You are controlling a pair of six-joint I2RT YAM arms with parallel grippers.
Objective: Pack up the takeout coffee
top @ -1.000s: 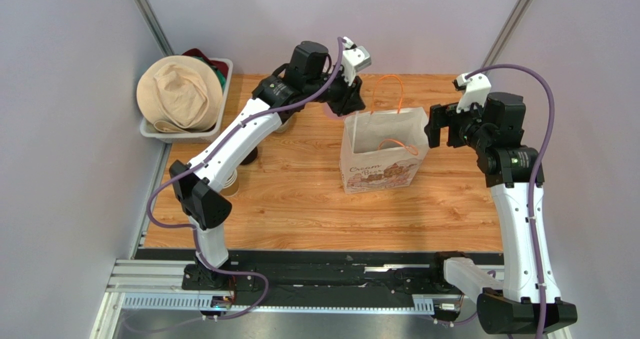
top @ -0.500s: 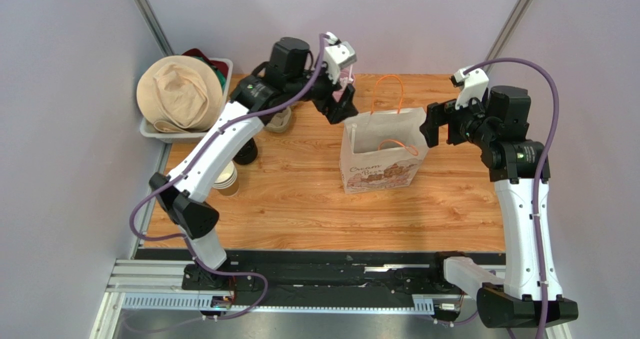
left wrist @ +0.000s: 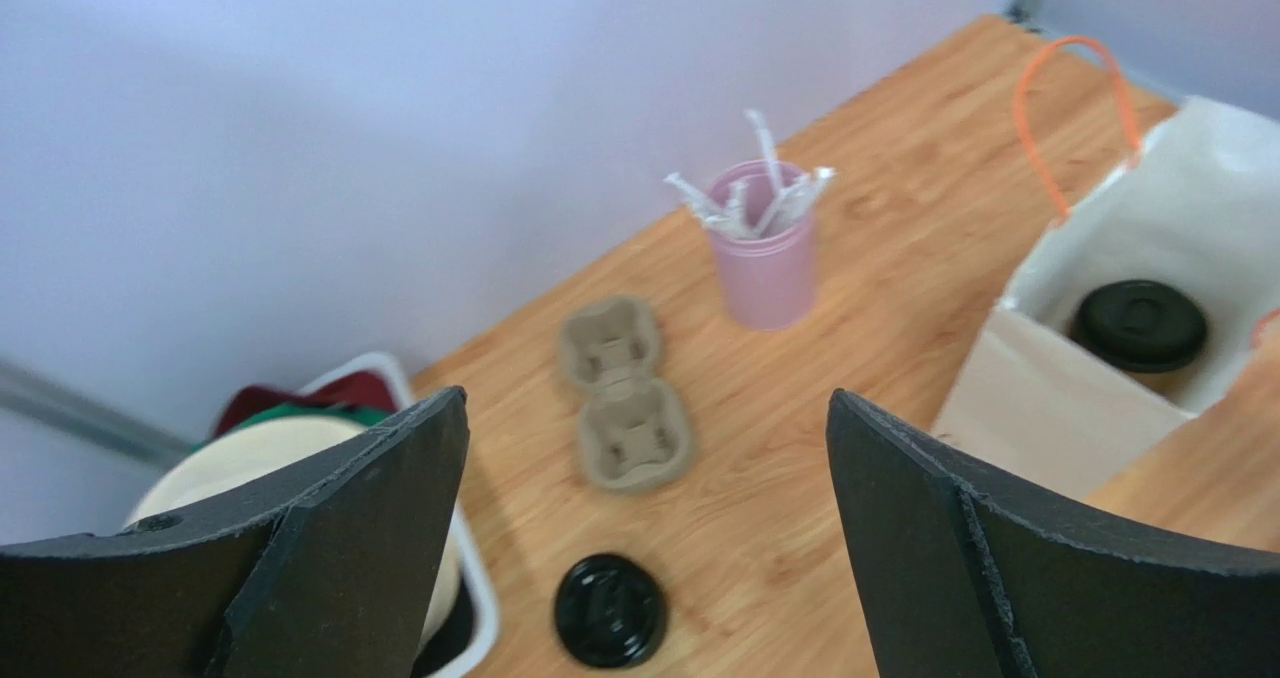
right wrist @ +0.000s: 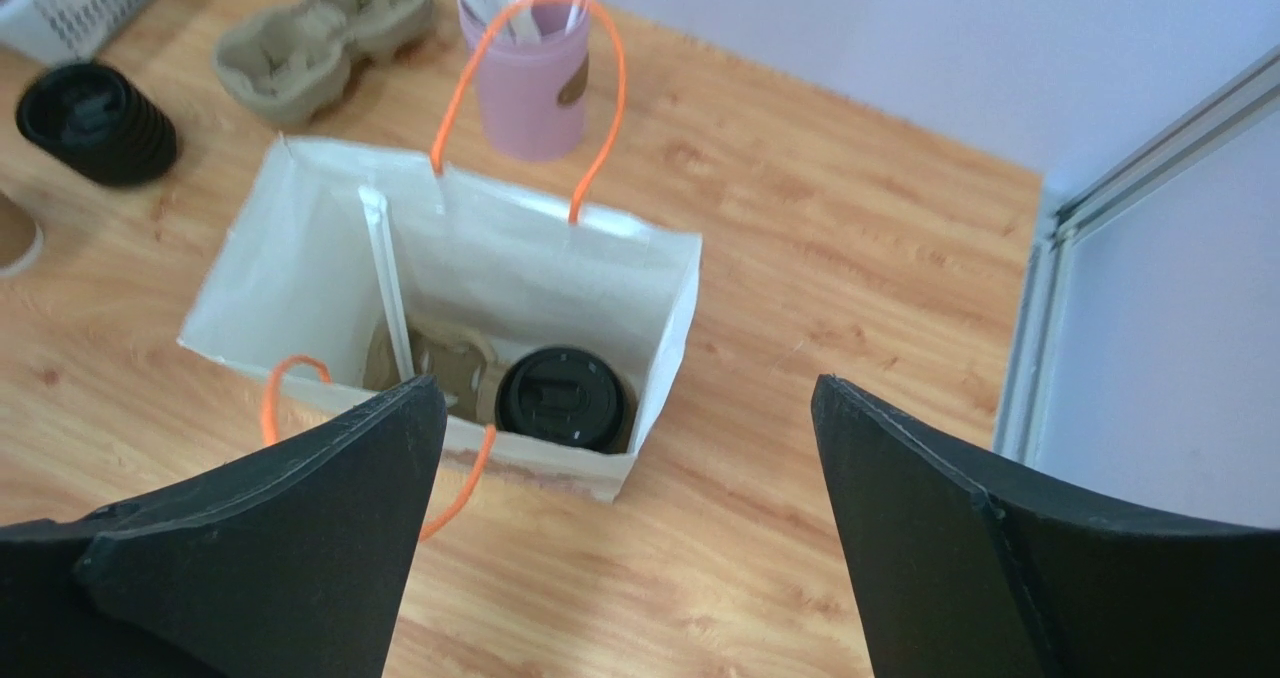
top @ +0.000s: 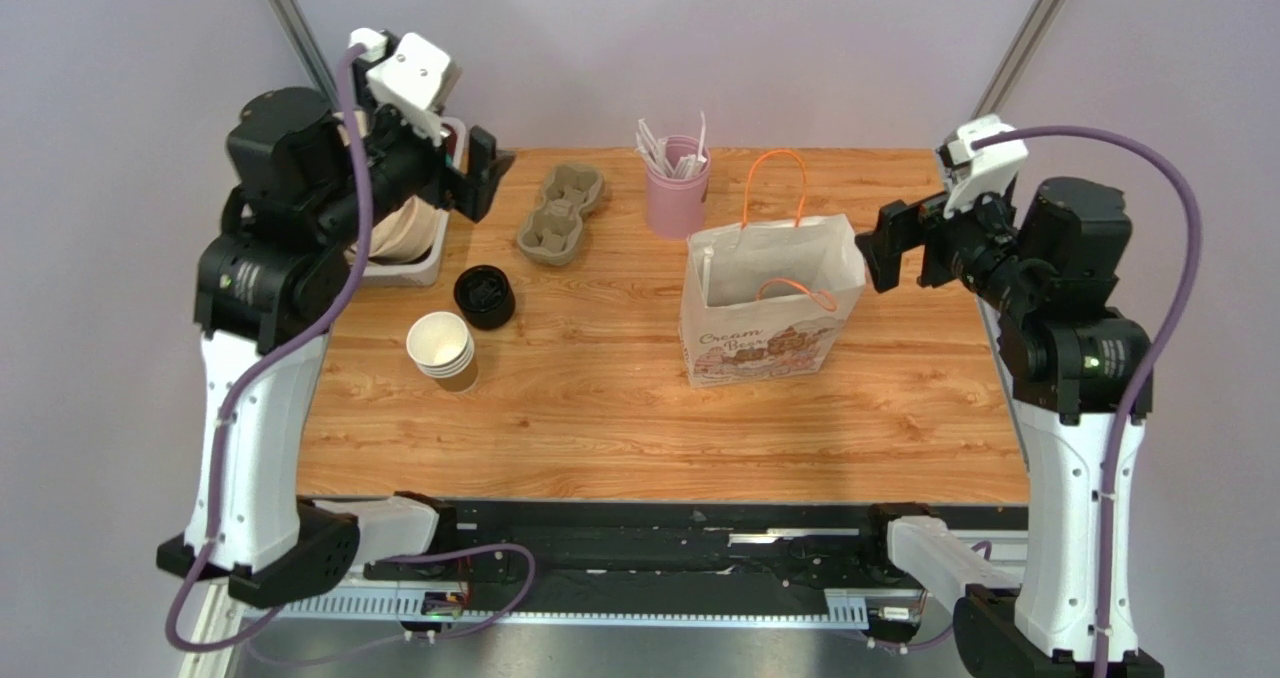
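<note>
Lilac partition walls enclosed a wood-grain tabletop point(top: 601, 393); entries as found.

1. Paper bag point(top: 766, 311): white, printed front, orange handles. It stood upright, right of the tabletop's middle, with its mouth open.
2. Takeout coffee point(right wrist: 564, 396): upright inside the bag at its right end, capped with a black lid. A brown cardboard insert point(right wrist: 436, 371) lay beside it, and a white stick point(right wrist: 388, 281) leaned on the bag wall.
3. Left gripper point(top: 481, 180): raised over the far left corner, claw spread wide, holding nothing.
4. Right gripper point(top: 906, 251): just beside the bag's right end, near the tabletop's right edge. Claw spread wide, holding nothing.
5. Unpacked stock toward the left edge: stack of black lids point(top: 484, 296) and nested paper cups point(top: 440, 345).
6. Along the far edge: pulp cup carrier point(top: 561, 210) and pink cup of sticks point(top: 676, 191).
7. In the far left corner: basket point(top: 418, 266).

Step, as judged: the cup was bagged and released, so packing looked all but complete. The next move called only for drawing both arms back, with the right claw kept clear of the orange handles so the bag stayed standing.

Views compared: the overhead camera gave both arms' positions but nothing of the bag's floor. Both wrist cameras looked into the bag and showed the lidded cup. Only the right wrist showed the insert.
</note>
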